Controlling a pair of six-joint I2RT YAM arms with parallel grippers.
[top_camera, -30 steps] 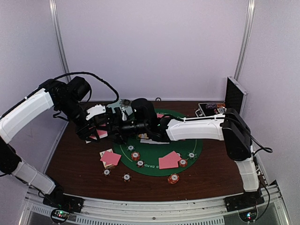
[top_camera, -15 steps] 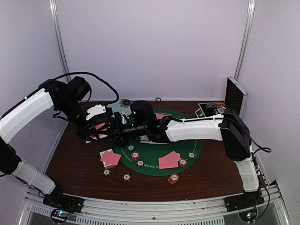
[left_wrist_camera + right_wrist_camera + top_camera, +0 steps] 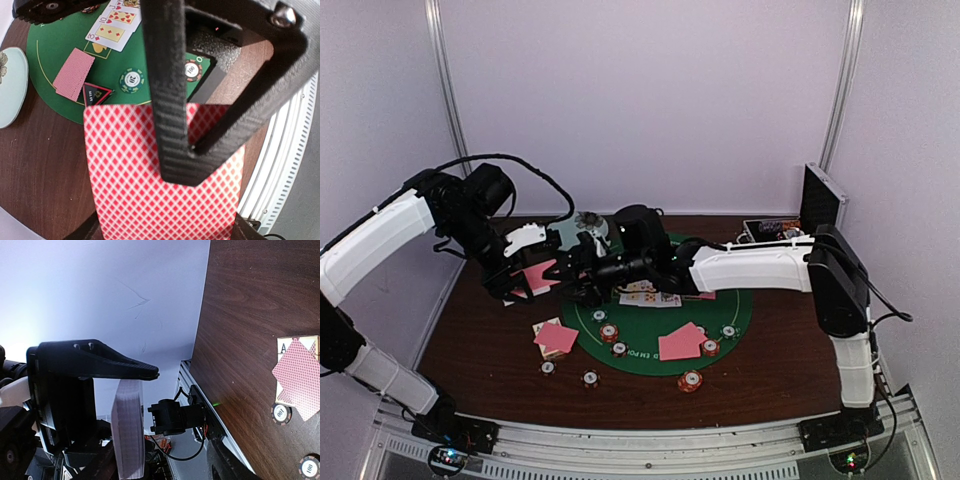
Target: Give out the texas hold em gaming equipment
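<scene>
Judging by the layout, mid-deal: peeling 1 card off the deck of cards for the next seat.

Hold that deck firm in the left pincer, about two-thirds open with 1 finger on each side edge, up off the counter over its left side. Approach with the right pincer, jaws about half spread and gripping nothing that shows, just beside the deck's edge.

In the right wrist view, note the stack edge-on just under the upper finger, and aim to catch only the outermost card. Close slowly on the free edge, well away from the left finger, to avoid pinching 2 cards or fouling the other pincer. Slide the card off along its own plane instead of tugging outward, to spare the rest from fanning loose.

Carry it low and flat to a seat short of cards. Already down:
- pink-backed cards at the left rim of the green mat
- another pink set on the mat's near right part
- face-up cards at centre

Steer clear of the chips and the triangle marker when setting down. Release only with the card flat on the surface.
</scene>
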